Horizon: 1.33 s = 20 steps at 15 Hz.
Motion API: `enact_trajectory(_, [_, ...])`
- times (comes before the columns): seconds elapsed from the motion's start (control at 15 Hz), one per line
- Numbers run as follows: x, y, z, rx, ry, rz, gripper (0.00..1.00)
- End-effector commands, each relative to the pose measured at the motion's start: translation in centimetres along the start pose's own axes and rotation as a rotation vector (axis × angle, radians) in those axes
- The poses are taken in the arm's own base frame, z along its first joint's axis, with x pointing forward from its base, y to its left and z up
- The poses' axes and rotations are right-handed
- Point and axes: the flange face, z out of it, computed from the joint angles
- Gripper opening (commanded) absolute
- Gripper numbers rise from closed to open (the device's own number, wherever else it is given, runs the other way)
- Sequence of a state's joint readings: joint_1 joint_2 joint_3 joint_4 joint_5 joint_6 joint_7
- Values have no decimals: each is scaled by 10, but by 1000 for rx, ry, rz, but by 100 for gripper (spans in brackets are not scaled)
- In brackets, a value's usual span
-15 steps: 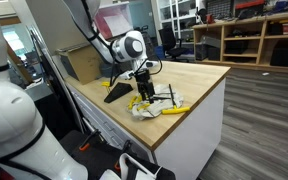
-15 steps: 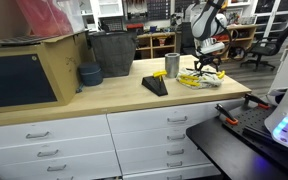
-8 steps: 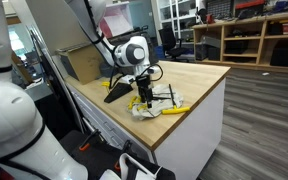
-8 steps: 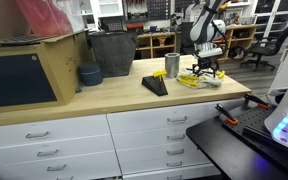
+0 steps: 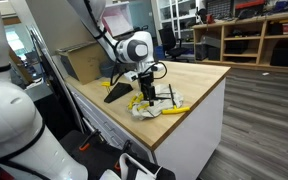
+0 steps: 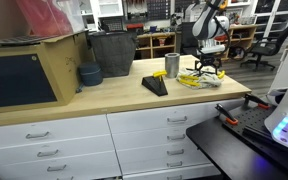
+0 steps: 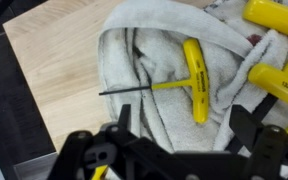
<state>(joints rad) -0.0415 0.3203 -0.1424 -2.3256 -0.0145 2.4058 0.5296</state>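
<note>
Black two-finger pincer (image 7: pixel 184 128) hangs with its jaws spread wide, gripping nothing. Right between its fingertips, in the middle of the crumpled grey terry cloth (image 7: pixel 134 45), lies the yellow plastic T-handle hex key (image 7: pixel 194 78), its thin dark steel shaft reaching the cloth's edge. More chunky yellow T-handles (image 7: pixel 276 85) crowd the cloth's other side. A smooth pale wooden countertop (image 7: pixel 54 70) spreads beneath the cloth.

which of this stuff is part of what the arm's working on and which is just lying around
Under the open jaws: yellow T-handle hex key, grey cloth, other yellow T-handles.
Lying about: metal cup, black wedge, dark bowl, black bin.
</note>
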Motion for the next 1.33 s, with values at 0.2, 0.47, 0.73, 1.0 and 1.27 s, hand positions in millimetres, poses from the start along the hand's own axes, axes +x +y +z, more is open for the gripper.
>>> enact_trajectory(0.2, [-12,-5,5,-33,-93,-30,100])
enact_trajectory(0.47, [-11,-8,15,-63,-111,-26,100])
enact_trajectory(0.73, [-7,-10,20,-76,-103,-29,100])
enact_trajectory(1.0, [-2,-12,17,-94,-79,-59,100])
enact_trajectory(1.27, [2,-16,11,-117,-68,-120,100])
